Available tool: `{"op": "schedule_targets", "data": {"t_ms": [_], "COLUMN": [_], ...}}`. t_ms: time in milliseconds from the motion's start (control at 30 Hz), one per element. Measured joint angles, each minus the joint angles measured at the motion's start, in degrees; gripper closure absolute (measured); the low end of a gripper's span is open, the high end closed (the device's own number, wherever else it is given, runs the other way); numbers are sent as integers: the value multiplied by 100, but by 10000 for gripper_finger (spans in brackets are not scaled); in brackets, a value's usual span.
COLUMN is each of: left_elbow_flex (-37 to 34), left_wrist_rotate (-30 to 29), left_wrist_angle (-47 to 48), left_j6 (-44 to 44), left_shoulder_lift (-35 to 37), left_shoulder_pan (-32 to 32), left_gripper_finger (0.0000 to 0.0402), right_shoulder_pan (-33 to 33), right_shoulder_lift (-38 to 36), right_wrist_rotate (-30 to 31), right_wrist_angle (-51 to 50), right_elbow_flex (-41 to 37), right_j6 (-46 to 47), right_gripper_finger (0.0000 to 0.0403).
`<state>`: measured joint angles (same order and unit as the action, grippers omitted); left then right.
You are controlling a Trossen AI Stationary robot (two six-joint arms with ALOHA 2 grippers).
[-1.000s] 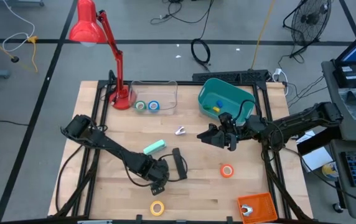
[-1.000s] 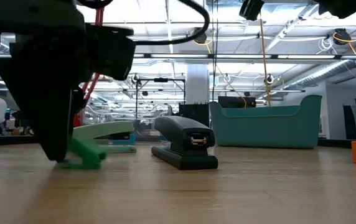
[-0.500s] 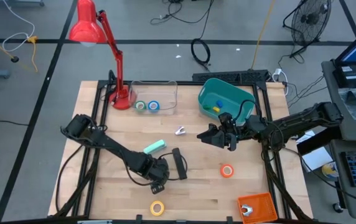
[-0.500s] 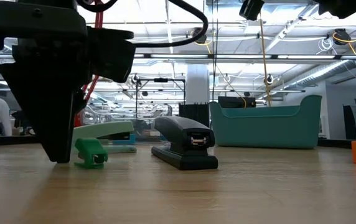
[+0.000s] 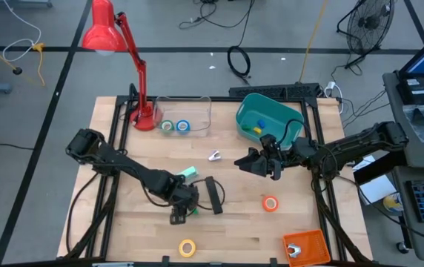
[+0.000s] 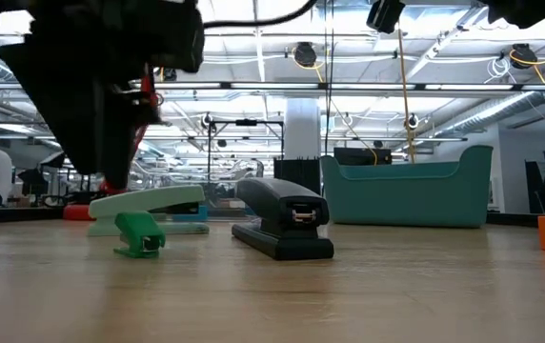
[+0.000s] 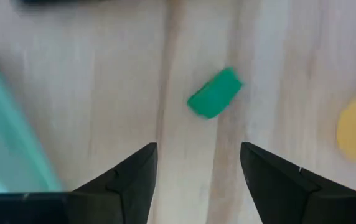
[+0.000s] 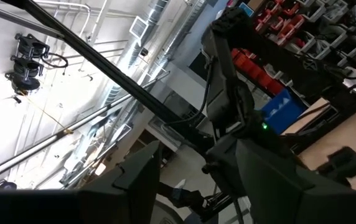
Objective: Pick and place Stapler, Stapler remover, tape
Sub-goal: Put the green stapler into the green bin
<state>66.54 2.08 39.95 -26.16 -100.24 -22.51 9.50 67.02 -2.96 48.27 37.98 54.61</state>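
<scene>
Black stapler [image 5: 213, 195] lies mid-table in the high view, just beside the left gripper [image 5: 179, 213], with a small green piece [image 5: 192, 211] by that gripper; the right gripper [image 5: 250, 162] waits near the teal bin [image 5: 265, 111], jaws apart; orange tape [image 5: 270, 203] and yellow tape [image 5: 187, 248] lie toward the front edge; low view: green piece sits on the wood left of the stapler; left wrist view: jaws open above the green piece, empty.

Stapler [image 5: 213, 194] right of block [image 5: 191, 211] (near)

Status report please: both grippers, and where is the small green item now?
Left gripper open, empty, above green staple remover, not touching. Right gripper open, waiting by teal bin. Black stapler close beside.
</scene>
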Motion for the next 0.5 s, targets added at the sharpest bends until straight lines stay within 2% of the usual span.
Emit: {"op": "schedule_targets", "data": {"t_ms": [167,500], "left_elbow_flex": [-2,-2], "left_wrist_rotate": [15,195], "left_wrist_angle": [25,24], "left_j6": [1840,2268], "left_shoulder_lift": [-8,-8], "left_shoulder_pan": [-23,343], "left_gripper_finger": [166,165], "right_shoulder_pan": [0,0], "right_shoulder_lift": [0,0], "right_wrist_rotate": [13,37], "right_wrist_angle": [14,-37], "right_elbow_flex": [0,0], "right_j6": [-44,-175], "right_gripper_finger": [202,202]}}
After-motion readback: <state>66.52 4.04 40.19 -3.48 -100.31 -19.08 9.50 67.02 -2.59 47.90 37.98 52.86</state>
